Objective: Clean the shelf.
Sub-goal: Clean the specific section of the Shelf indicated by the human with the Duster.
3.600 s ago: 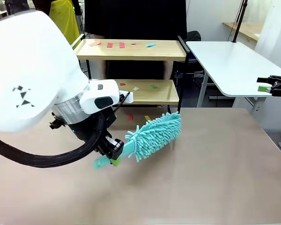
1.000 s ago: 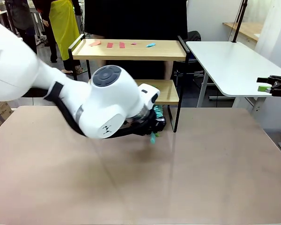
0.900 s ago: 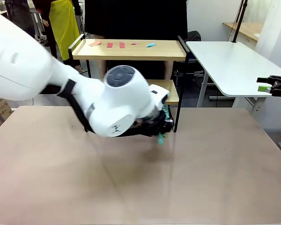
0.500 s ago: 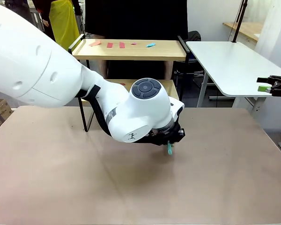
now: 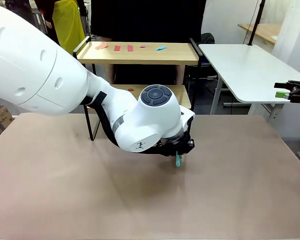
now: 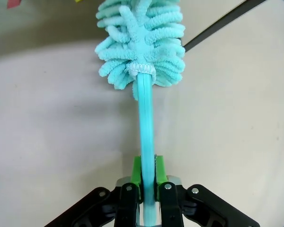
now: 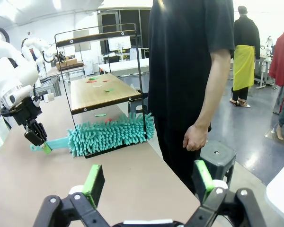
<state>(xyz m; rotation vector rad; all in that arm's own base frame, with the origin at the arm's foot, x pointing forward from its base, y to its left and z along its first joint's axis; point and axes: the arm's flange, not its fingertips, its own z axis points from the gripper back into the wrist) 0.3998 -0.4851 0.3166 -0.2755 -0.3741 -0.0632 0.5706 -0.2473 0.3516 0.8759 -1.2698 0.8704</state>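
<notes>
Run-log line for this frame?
left end effector: shut on duster handle | duster head: under shelf lower board | right end effector: open | coloured scraps: on top board

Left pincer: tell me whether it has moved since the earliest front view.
Yes. The left pincer, holding the duster, went rightward against the shelf: from before its left half to near its right front leg.

No readable text, labels or numbers.
</notes>
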